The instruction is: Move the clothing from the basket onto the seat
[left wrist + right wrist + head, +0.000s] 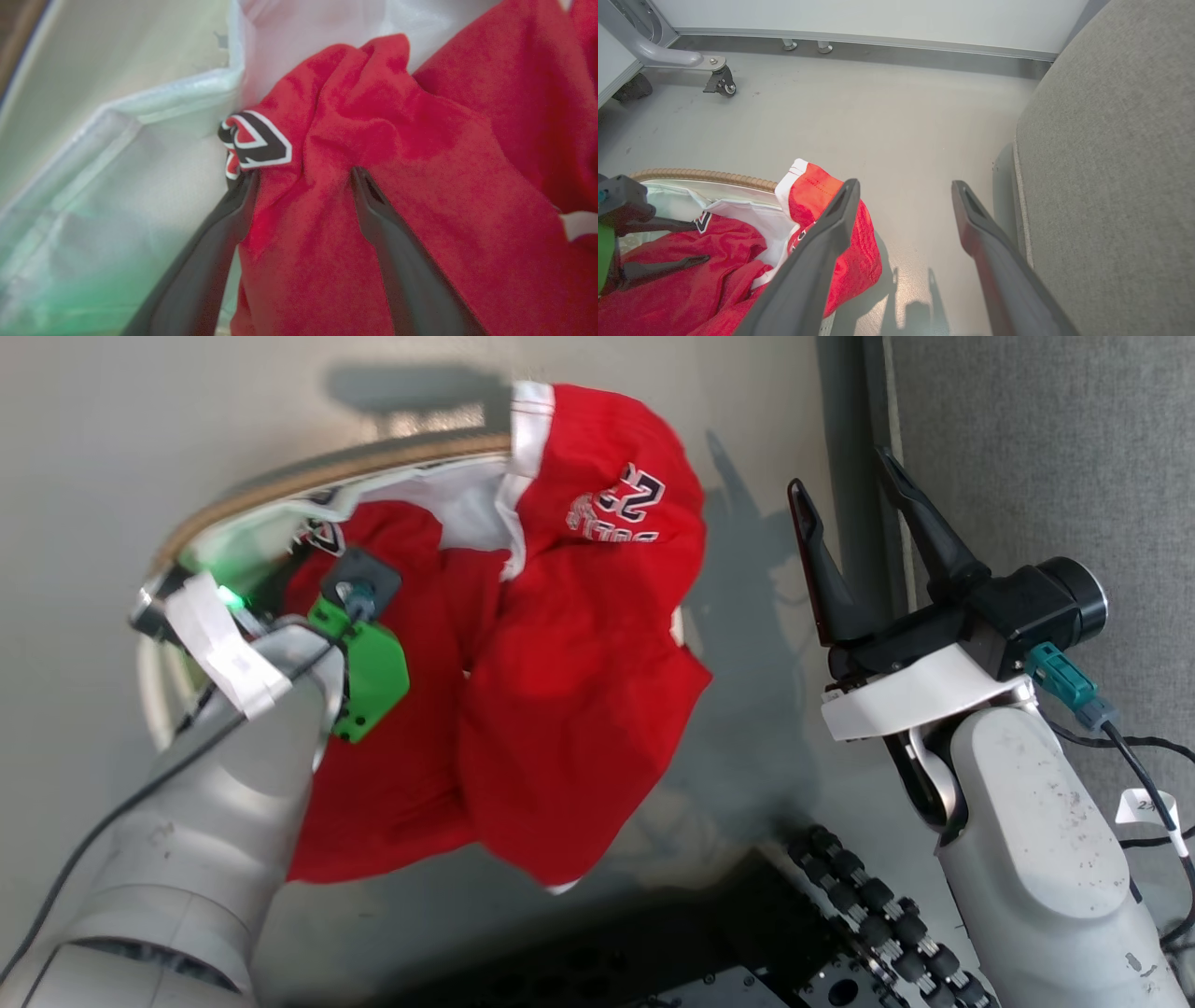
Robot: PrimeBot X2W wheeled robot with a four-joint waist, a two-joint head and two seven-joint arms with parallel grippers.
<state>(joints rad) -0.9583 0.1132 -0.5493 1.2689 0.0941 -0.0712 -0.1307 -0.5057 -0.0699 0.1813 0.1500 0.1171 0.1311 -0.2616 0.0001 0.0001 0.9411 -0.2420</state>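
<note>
left tool (303, 175) fingers apart, straddling a fold of the clothing (579, 644) — red pile sits in the basket (327, 471), one piece draped over its rim. right tool (840, 471) spread wide — over the floor (878, 107), beside the seat (1111, 163) edge.

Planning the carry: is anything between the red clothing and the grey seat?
Nothing visible blocks it. Floor separates the basket holding the clothing from the seat; the open right gripper hovers over that gap.
</note>
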